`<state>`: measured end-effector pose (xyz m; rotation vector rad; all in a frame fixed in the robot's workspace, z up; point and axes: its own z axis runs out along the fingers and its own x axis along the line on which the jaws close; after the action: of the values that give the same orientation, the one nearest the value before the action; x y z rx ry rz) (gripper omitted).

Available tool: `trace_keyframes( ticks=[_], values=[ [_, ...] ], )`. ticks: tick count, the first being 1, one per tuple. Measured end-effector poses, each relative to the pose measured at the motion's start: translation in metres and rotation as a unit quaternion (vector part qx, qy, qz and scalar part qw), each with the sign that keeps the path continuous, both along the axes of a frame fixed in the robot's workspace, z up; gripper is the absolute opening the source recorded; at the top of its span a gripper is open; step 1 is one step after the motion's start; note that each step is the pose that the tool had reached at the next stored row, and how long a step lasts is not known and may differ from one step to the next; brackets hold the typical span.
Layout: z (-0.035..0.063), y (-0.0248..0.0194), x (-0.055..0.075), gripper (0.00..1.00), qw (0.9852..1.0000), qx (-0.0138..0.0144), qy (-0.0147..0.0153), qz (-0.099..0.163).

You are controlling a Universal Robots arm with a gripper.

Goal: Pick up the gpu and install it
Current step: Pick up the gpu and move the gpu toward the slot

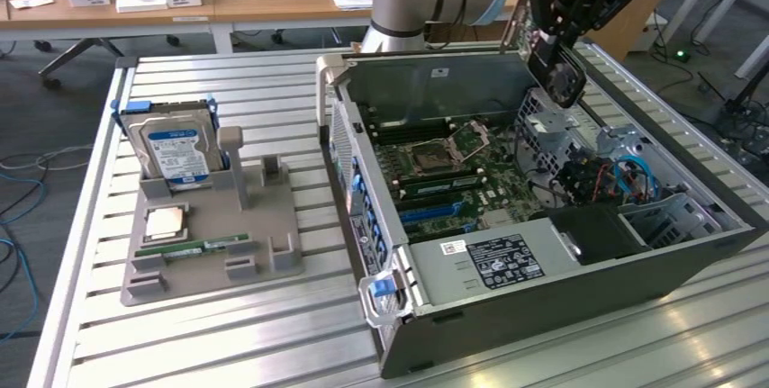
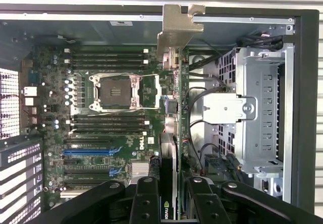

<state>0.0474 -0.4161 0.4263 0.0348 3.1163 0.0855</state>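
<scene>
Gripper (image 2: 169, 196) half closed, clamped on gpu (image 2: 170, 156). Card sits edge-on between the black fingers (image 2: 146, 199), pale bracket (image 2: 176, 30) at the end away from the grip. In the exterior view the gripper (image 1: 560, 39) hangs over the far right of the open case (image 1: 517, 316), gpu (image 1: 565, 77) held upright in the air, above the interior, not seated. Below it: green motherboard (image 2: 111, 108) with open cpu socket (image 2: 113, 93), silver drive cage (image 2: 257, 113) beside the card. Well apart on the exterior view's left, grey holder (image 1: 204, 253) carries an upright hard drive (image 1: 178, 149) and a flat memory stick (image 1: 193, 247). All on a slatted metal table (image 1: 240, 343).
</scene>
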Motion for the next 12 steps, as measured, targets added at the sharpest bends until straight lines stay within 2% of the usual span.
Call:
trace_keyframes(
  ticks=[5,12],
  values=[
    [-0.0001,0.0000,0.0059,0.26,1.0000,0.0000,0.0000,0.000],
    [-0.0001,-0.0027,0.0100,0.26,1.0000,0.0000,0.0000,0.000]
  ],
)
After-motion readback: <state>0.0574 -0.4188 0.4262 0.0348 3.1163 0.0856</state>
